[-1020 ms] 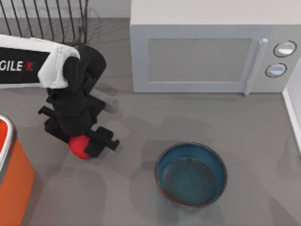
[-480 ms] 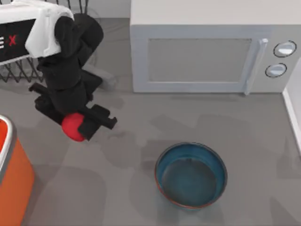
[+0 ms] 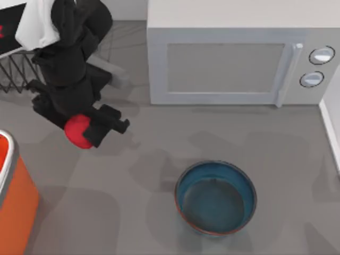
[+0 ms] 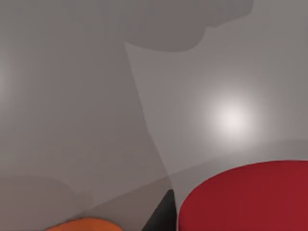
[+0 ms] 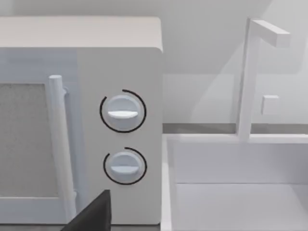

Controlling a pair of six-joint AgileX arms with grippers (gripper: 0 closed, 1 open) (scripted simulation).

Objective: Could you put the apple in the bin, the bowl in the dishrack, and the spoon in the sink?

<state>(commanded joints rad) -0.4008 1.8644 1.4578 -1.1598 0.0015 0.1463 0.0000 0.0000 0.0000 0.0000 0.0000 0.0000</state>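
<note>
Apple (image 3: 77,131) in left gripper (image 3: 85,130), beside bin (image 3: 11,175)

A grey table (image 3: 133,212) carries the bowl (image 3: 215,197) near-centre, bin (image 3: 13,196) near-left, dishrack (image 3: 16,74) far-left, microwave (image 3: 239,58) at the far side.

A white microwave (image 3: 234,58) stands on the grey table (image 3: 133,212).

The left arm (image 3: 37,24) has a white shell segment bearing a black panel with a trace of red lettering at the frame's edge. Below it the wrist is matte black, built from blocky, stacked housings. The left pincer (image 3: 79,130) is black too, with flat, angular, stepped fingers (image 3: 109,119)
</note>
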